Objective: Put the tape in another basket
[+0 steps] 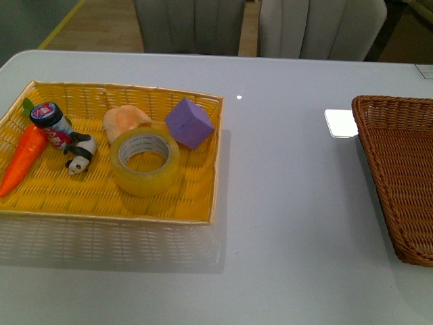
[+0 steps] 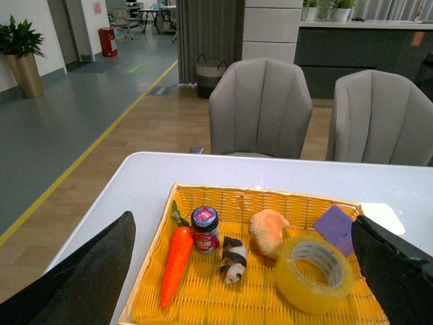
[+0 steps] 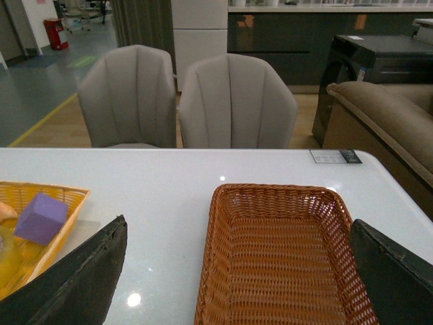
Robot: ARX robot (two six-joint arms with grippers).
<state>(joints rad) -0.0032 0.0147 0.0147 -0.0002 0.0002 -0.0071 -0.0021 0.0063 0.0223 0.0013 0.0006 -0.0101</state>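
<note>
The tape (image 1: 145, 162), a wide yellowish roll with a white printed core, lies flat in the yellow woven basket (image 1: 196, 211) near its right side; it also shows in the left wrist view (image 2: 312, 273). The brown wicker basket (image 1: 399, 203) stands empty at the table's right edge, and it shows in the right wrist view (image 3: 223, 203). Neither gripper shows in the front view. My left gripper (image 2: 247, 274) is open, held above the yellow basket. My right gripper (image 3: 240, 271) is open above the brown basket.
In the yellow basket lie a toy carrot (image 1: 24, 157), a small jar (image 1: 51, 122), a panda figure (image 1: 81, 154), a bread roll (image 1: 125, 120) and a purple cube (image 1: 190, 122). A bright light patch (image 1: 340, 122) sits on the white table. Grey chairs (image 1: 318, 27) stand behind the table.
</note>
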